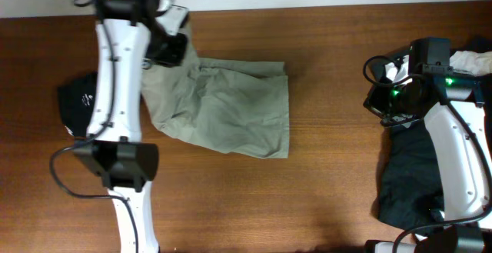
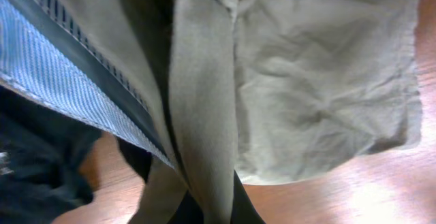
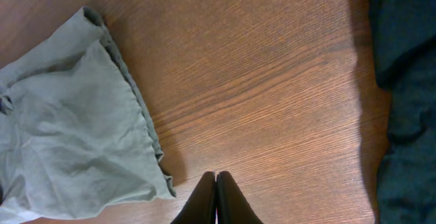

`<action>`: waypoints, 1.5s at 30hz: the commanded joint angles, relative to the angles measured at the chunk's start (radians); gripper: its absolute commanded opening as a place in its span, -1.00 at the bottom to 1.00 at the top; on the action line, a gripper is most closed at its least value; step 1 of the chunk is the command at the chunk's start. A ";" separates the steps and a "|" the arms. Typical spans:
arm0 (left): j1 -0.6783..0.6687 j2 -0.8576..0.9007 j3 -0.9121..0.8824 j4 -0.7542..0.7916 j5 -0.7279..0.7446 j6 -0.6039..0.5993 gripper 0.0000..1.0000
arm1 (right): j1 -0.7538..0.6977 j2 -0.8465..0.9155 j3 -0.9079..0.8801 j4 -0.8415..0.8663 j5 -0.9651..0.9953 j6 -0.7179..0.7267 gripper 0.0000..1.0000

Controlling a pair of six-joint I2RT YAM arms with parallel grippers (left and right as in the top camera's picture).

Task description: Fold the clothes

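The khaki shorts (image 1: 223, 107) lie folded on the wooden table, left of centre. My left gripper (image 1: 171, 49) is shut on the shorts' waistband at their back left corner and lifts it. In the left wrist view the waistband (image 2: 204, 108) runs down into the jaws and the pale blue lining (image 2: 54, 74) shows. My right gripper (image 3: 216, 178) is shut and empty above bare wood at the right, apart from the shorts' hem (image 3: 82, 135). A black garment (image 1: 411, 180) lies under the right arm. A white garment (image 1: 473, 61) sits at the far right.
Another black garment (image 1: 77, 99) lies at the left edge, beside the left arm. The black garment also shows in the right wrist view (image 3: 409, 94). Bare wooden table (image 1: 330, 130) lies between the shorts and the right arm.
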 commanded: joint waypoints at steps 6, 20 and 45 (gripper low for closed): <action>-0.255 0.101 -0.243 0.122 -0.030 -0.250 -0.99 | -0.003 -0.012 0.010 0.000 0.027 -0.020 -0.88; -0.072 -0.014 0.001 -0.001 -0.153 -0.246 -0.99 | 0.338 0.552 -0.086 0.290 -0.186 -0.191 -0.92; -0.364 0.198 -0.087 0.292 0.038 -0.354 -0.87 | 0.297 0.496 -0.020 0.026 -0.126 -0.187 -0.66</action>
